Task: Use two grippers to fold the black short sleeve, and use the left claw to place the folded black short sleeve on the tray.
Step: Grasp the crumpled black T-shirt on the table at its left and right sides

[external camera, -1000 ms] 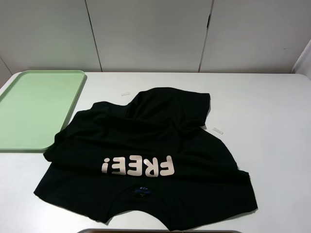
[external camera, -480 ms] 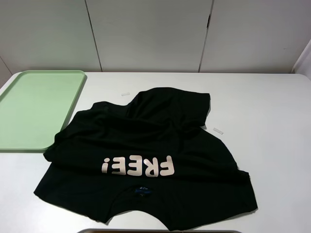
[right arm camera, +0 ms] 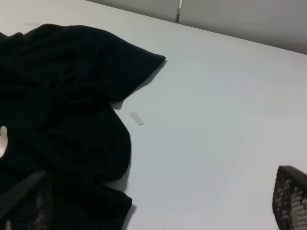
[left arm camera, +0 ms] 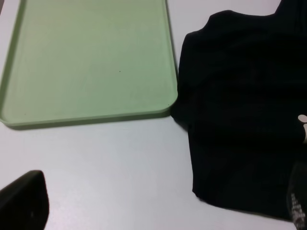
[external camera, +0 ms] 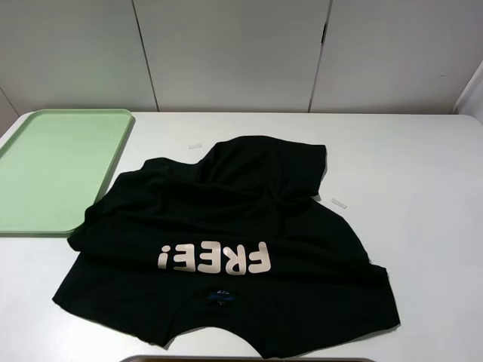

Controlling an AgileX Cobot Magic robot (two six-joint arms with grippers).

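The black short sleeve (external camera: 226,219) lies crumpled on the white table, its pale "FREE!" print (external camera: 213,259) upside down and the neck label towards the front edge. The pale-green tray (external camera: 45,173) sits at the far left with nothing in it, and the shirt's left edge just reaches its near corner. Neither arm shows in the exterior view. In the left wrist view, my left gripper (left arm camera: 163,196) hangs open above bare table between the tray (left arm camera: 91,57) and the shirt (left arm camera: 240,110). My right gripper (right arm camera: 158,201) is open over the shirt's right edge (right arm camera: 62,105).
Two small white tape strips lie on the table (external camera: 423,188), one behind the shirt (external camera: 195,146) and one at its right (external camera: 338,202). White wall panels close off the back. A dark rim (external camera: 249,359) shows at the front edge.
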